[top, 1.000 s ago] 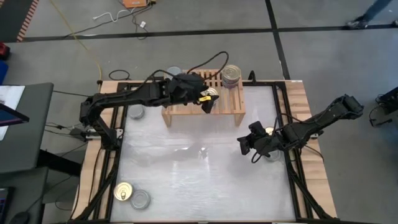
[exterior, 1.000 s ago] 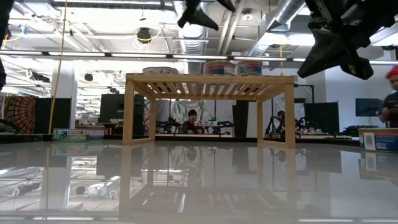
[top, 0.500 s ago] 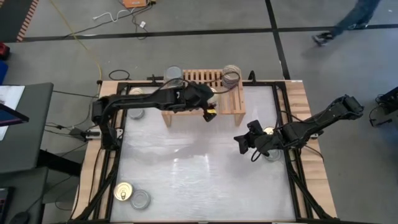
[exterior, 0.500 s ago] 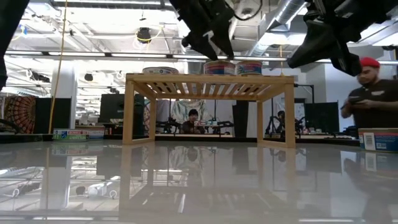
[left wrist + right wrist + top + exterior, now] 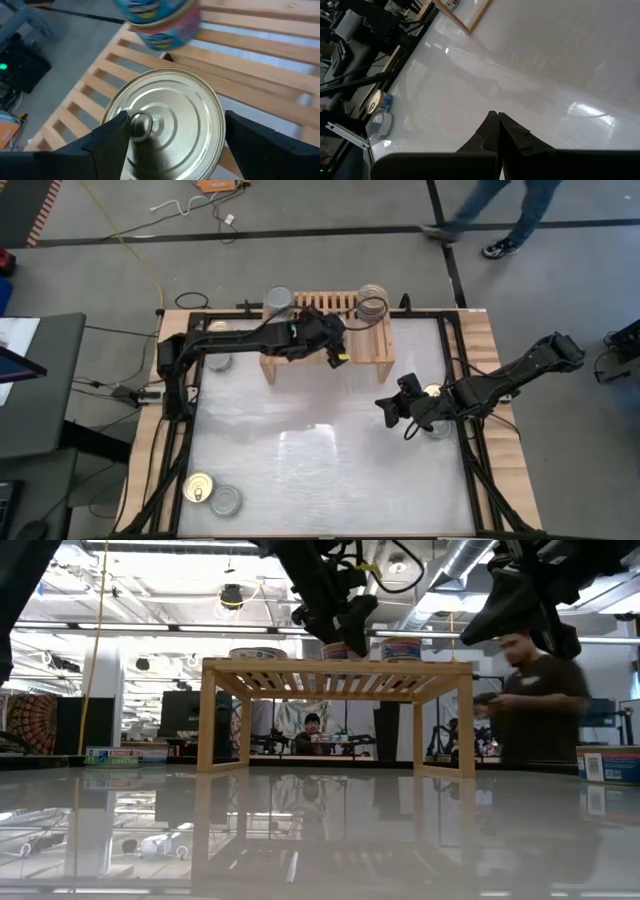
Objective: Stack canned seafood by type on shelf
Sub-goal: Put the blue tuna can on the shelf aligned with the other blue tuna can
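Observation:
A round tin with a pull-tab lid (image 5: 165, 122) rests on the slatted top of the light-wood shelf (image 5: 370, 350), and my left gripper (image 5: 337, 352) is part open around it. Beyond it, a stack of tins (image 5: 372, 302) with colourful labels (image 5: 160, 22) stands at the shelf's far right corner. Another stack (image 5: 279, 302) stands at its far left corner. My right gripper (image 5: 387, 412) hovers shut over the table's right part, with nothing in it (image 5: 496, 121). My left gripper is open around the tin, at two opposite sides of its round wall, one finger (image 5: 107, 145) by the pull-tab side (image 5: 125, 120) and the other finger (image 5: 250, 145) across from it. The fingers slant down from the table's left. The tin sits level, lid up, over the slats.
Loose tins lie on the table: two at the near left corner (image 5: 199, 488) (image 5: 226, 500), some by the left arm (image 5: 218, 363), two by the right arm (image 5: 432, 391) (image 5: 438, 428). A person walks past beyond the table's far edge (image 5: 525, 700). The table's glossy middle (image 5: 320, 450) is bare.
My left gripper has come down empty from high above the shelf to the level of its top, rolling its wrist on the way. The person behind the table has walked across.

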Motion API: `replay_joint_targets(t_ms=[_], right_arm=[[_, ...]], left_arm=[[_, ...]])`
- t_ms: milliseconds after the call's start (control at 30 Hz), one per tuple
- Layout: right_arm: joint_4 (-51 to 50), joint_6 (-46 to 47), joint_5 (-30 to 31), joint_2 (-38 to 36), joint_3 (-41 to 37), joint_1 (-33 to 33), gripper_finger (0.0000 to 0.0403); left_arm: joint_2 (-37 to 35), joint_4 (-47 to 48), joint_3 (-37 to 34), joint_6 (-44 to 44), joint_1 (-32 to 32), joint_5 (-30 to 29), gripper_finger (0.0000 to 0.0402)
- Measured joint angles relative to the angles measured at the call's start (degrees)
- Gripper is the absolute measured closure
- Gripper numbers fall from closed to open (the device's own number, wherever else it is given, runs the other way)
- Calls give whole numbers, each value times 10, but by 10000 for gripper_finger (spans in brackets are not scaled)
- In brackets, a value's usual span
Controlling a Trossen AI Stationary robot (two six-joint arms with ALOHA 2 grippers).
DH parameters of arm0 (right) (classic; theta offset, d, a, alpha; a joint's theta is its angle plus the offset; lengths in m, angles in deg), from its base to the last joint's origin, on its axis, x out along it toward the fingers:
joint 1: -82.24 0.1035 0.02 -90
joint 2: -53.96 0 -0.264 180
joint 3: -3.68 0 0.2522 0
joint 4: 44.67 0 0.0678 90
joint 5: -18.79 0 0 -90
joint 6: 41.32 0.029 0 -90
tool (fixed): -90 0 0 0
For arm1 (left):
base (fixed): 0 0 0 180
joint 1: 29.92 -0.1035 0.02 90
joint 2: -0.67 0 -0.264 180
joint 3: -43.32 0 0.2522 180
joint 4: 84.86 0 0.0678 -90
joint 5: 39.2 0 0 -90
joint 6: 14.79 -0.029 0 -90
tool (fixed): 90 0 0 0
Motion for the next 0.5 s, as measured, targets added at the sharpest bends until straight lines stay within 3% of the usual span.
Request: replay_joint_targets(t_ms=[233, 500], right_arm=[[0, 0, 3, 0, 0, 0, 379], [0, 0, 3, 0, 0, 0, 378]], left_arm=[[0, -34, 0, 11, -37, 2, 102], [0, -74, 0, 25, -60, 63, 102]])
